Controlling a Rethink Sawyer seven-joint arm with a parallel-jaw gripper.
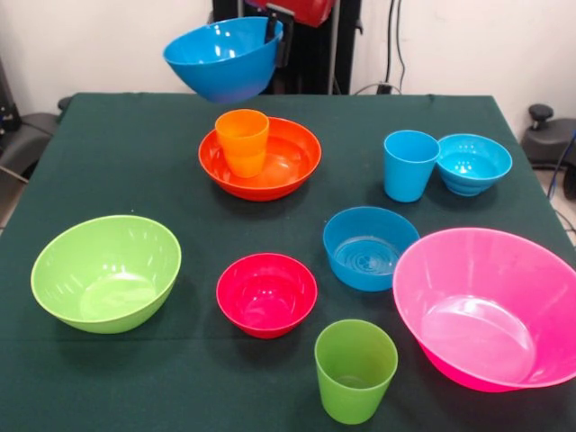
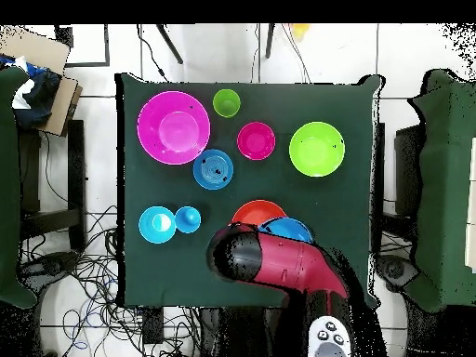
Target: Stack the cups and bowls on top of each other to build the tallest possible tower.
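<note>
My gripper (image 1: 276,36) is shut on the right rim of the large blue bowl (image 1: 220,58) and holds it tilted in the air above the table's far edge. Below it the orange cup (image 1: 242,141) stands in the wide orange bowl (image 1: 286,162). The light blue cup (image 1: 409,165) stands beside the small turquoise bowl (image 1: 472,162). The medium blue bowl (image 1: 369,247), small red bowl (image 1: 266,293), green cup (image 1: 355,369), lime green bowl (image 1: 106,272) and large pink bowl (image 1: 490,306) sit nearer the camera. In the overhead view the arm (image 2: 279,265) covers part of the blue bowl (image 2: 288,228) and orange bowl (image 2: 253,211).
The dark green tablecloth (image 1: 126,153) covers the whole table. Its edges are close to the pink bowl on the right and the green cup at the front. Chairs and cables surround the table in the overhead view.
</note>
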